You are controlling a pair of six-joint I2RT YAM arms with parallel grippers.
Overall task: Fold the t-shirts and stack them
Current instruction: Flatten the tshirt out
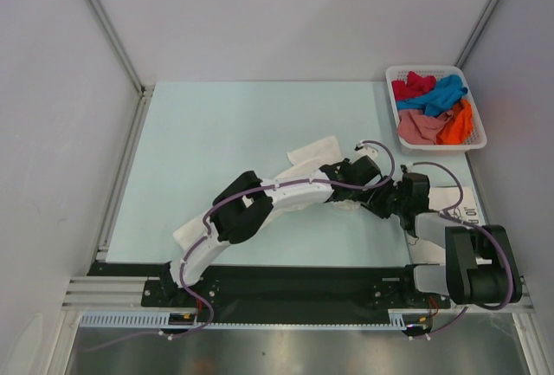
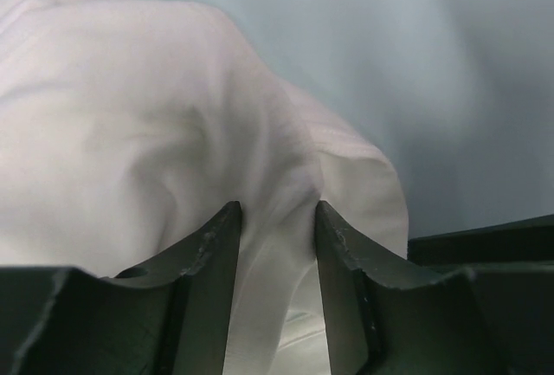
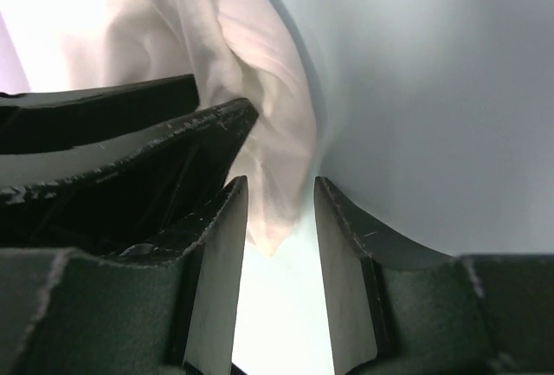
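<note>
1. Pale blue table (image 1: 216, 132) sat inside plain white walls.
2. One white t-shirt (image 1: 316, 151) lay crumpled in the middle of the frame, not folded yet.
3. A fold of it lay inside the left claw (image 2: 277, 210), which was half closed.
4. Its loose corner hung inside the right claw (image 3: 279, 186), which stood partly open and gripped nothing.
5. One basket (image 1: 394, 98) at the upper right held four more: red shirt (image 1: 411, 87), blue shirt (image 1: 443, 93), pink shirt (image 1: 418, 126), orange shirt (image 1: 459, 124).
6. Folded white cloth lay at the right, but most of the job looked left to do.
</note>
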